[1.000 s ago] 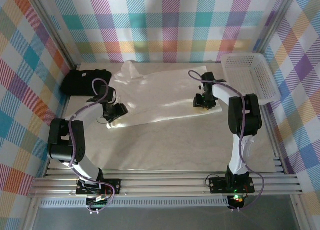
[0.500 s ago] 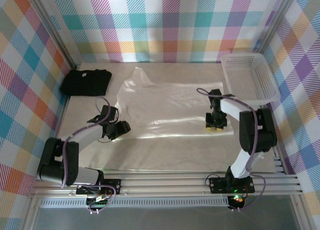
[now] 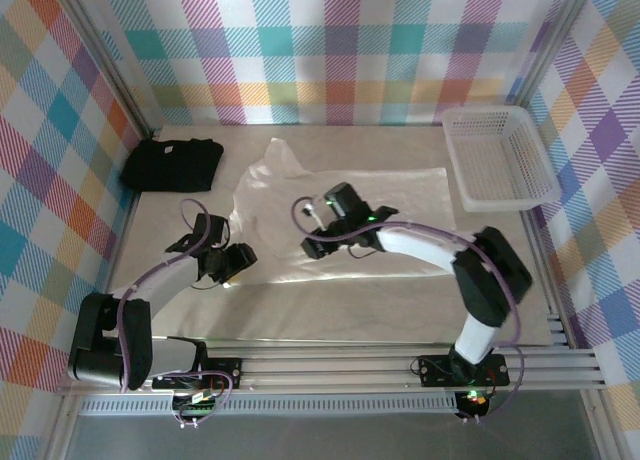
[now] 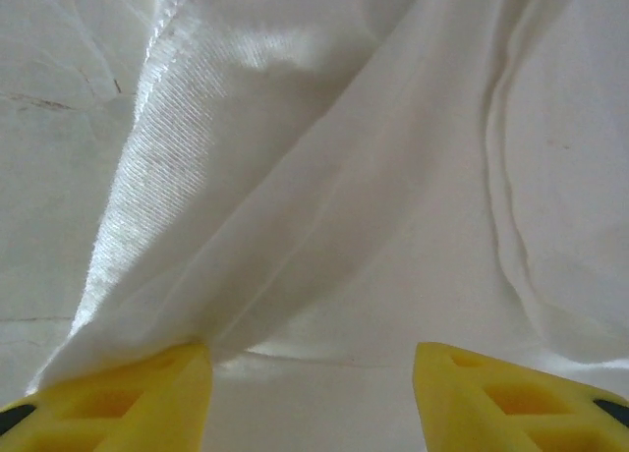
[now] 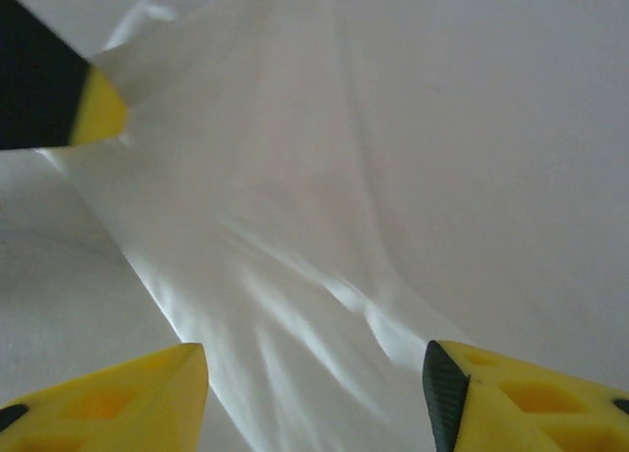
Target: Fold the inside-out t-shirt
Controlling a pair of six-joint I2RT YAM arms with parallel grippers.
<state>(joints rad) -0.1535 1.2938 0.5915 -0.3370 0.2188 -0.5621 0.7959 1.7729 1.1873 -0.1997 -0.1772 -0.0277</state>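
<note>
The inside-out t-shirt (image 3: 400,195) is white and lies spread over the middle of the table, with a raised sleeve fold at its far left. My left gripper (image 3: 235,265) hovers low at the shirt's near-left edge. In the left wrist view the left gripper (image 4: 310,359) is open, its left finger (image 4: 128,393) touching a cloth fold (image 4: 295,177). My right gripper (image 3: 312,245) reaches across the shirt from the right. In the right wrist view the right gripper (image 5: 314,359) is open above wrinkled cloth (image 5: 344,177), and the left gripper's fingertip (image 5: 93,108) shows at upper left.
A black t-shirt (image 3: 172,164) lies folded at the far left corner. A white plastic basket (image 3: 497,158) stands at the far right. Checkered walls close in the table on three sides, and a metal rail (image 3: 330,365) runs along the near edge.
My right gripper has left the shirt's right hem, swung left across the shirt to near the left gripper, and opened. The shirt was drawn toward the near edge and has settled flat.
</note>
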